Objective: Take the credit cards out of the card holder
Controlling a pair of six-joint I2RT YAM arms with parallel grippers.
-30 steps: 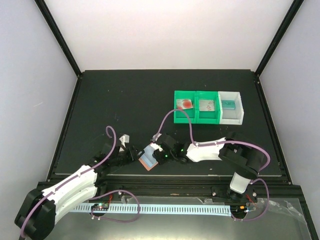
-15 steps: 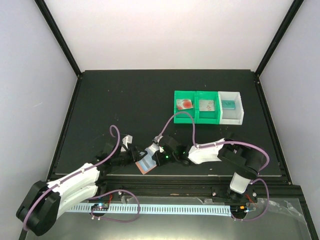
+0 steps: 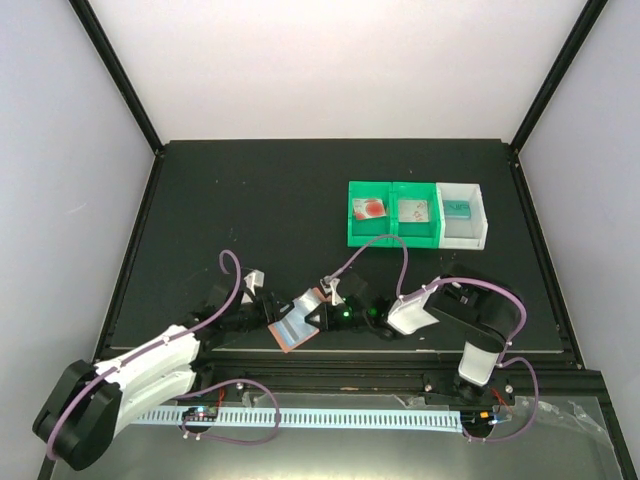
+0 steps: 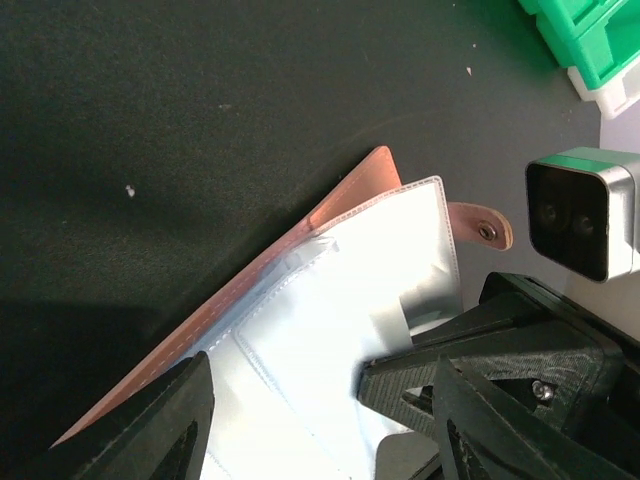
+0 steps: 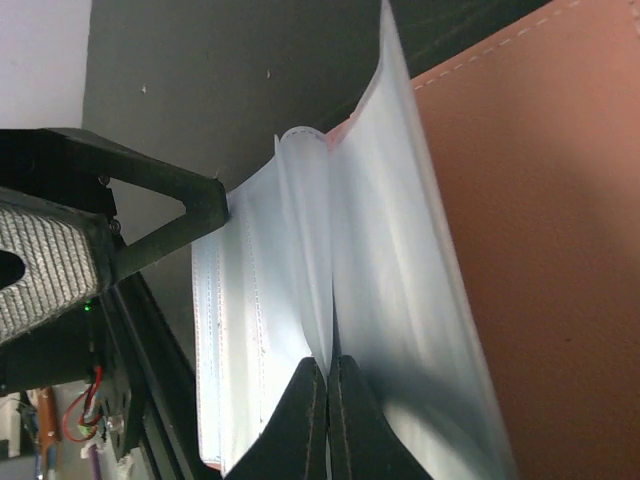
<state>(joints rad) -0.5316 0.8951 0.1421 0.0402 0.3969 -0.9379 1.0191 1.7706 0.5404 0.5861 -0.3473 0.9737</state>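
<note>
Here right end effector [image 5: 327,368] pinches card holder [image 5: 540,250] pocket, contents unclear; left end effector [image 4: 290,400] spread.

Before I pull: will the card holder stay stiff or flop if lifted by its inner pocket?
Probably floppy: on the card holder, pale pockets curl and bow where the right gripper pinches them. Likely light: its thin cover stands tilted off the table.

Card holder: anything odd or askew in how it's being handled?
Yes. The right pincer is shut on a pale inner pocket sheet of the open card holder, not a visible card; the sheet bows away from the salmon cover.
</note>
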